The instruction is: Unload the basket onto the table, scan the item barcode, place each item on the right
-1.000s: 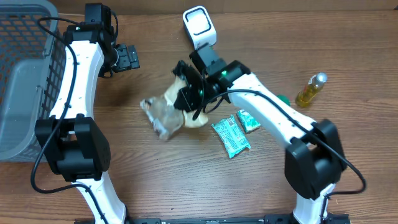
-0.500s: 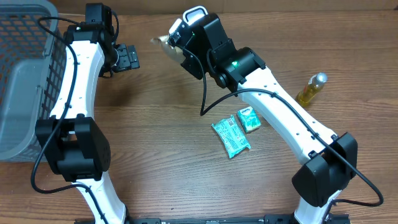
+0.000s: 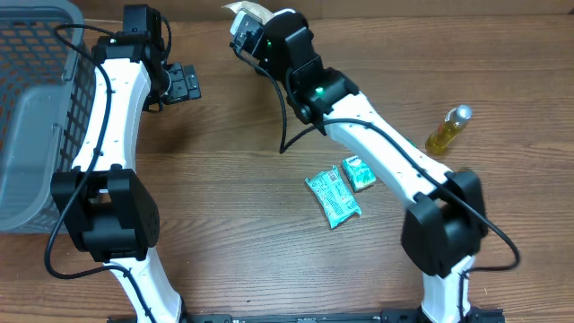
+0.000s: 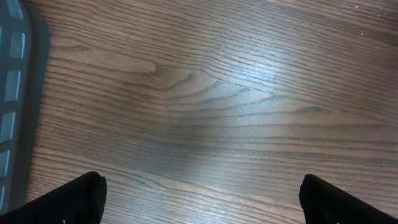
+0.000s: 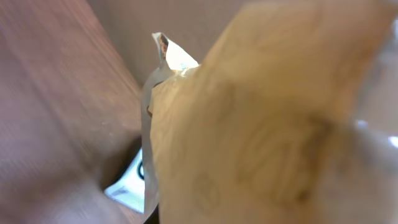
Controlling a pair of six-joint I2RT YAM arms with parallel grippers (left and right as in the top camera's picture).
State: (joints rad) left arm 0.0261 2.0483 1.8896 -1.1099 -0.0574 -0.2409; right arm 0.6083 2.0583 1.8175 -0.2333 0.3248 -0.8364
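Item: a tan crinkled bag (image 3: 240,9), held off the desk (image 3: 242,233) at the far edge, above the right arm's wrist.
Right gripper (image 3: 251,27): clamped on the bag. In the wrist view the bag (image 5: 249,124) fills over half the picture, too close and blurred to read.
Left gripper (image 3: 184,82): jaws wide apart and holding nothing, hanging over bare desk beside the basket (image 3: 36,108).
Done: the bag is picked up and carried to the back of the desk.
Scanner: not clearly seen. A white patch (image 5: 127,186) with a dark mark shows below the bag in the wrist view and may be it.
Barcode: not visible in any view, so I cannot tell which way it faces.
Left to do: probably turn the bag until its code faces the reader.
Untouched: two green packets (image 3: 333,197) and a bottle (image 3: 448,130), well apart from the bag.
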